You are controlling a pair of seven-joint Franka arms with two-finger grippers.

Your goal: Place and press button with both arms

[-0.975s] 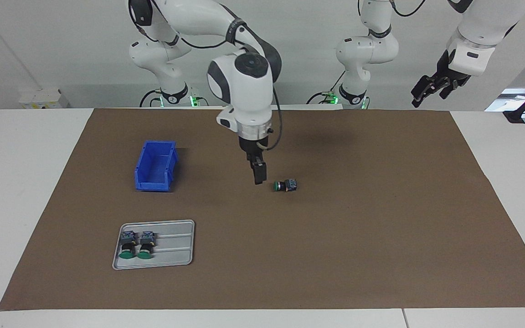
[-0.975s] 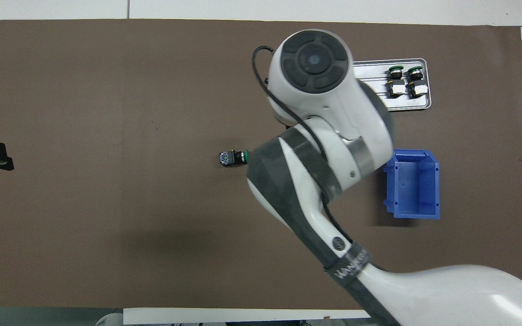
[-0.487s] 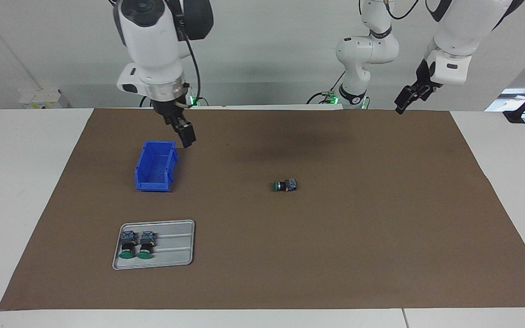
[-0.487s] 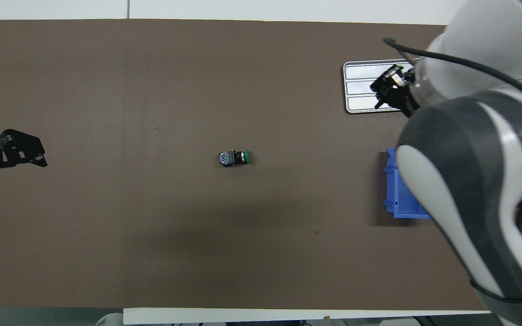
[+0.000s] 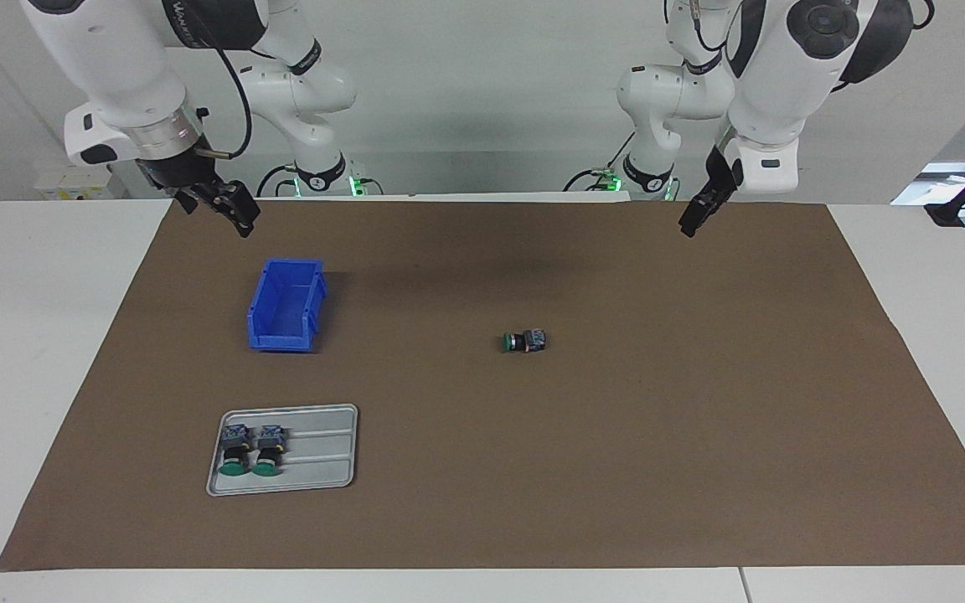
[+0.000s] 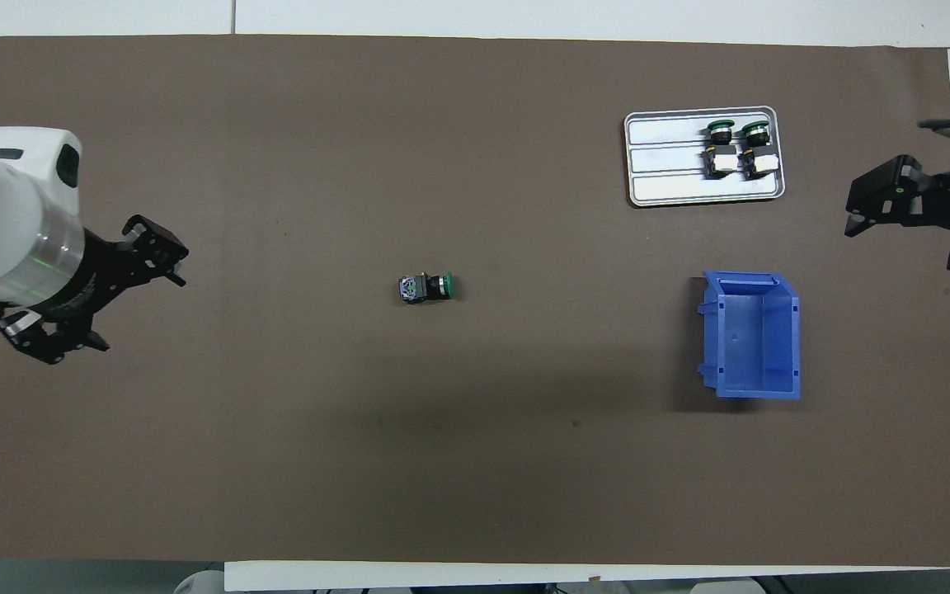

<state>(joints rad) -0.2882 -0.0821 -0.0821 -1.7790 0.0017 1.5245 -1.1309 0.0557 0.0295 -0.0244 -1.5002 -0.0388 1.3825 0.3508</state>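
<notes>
The button (image 5: 524, 341) (image 6: 426, 288) lies on its side near the middle of the brown mat, untouched, its green cap facing the right arm's end of the table. My right gripper (image 5: 227, 213) (image 6: 908, 243) hangs open and empty over the mat's edge at its own end, above the table near the blue bin. My left gripper (image 5: 692, 219) (image 6: 137, 309) also hangs open and empty, over the mat toward the left arm's end. Both are well apart from the button.
A blue bin (image 5: 286, 306) (image 6: 751, 334) stands toward the right arm's end. Farther from the robots, a grey tray (image 5: 315, 452) (image 6: 665, 165) holds two more green buttons (image 5: 250, 450). The robots' own bases stand at the table's edge.
The right arm rose from beside the button and swung away to its own end of the table. The left gripper came in over the mat. The button did not move.
</notes>
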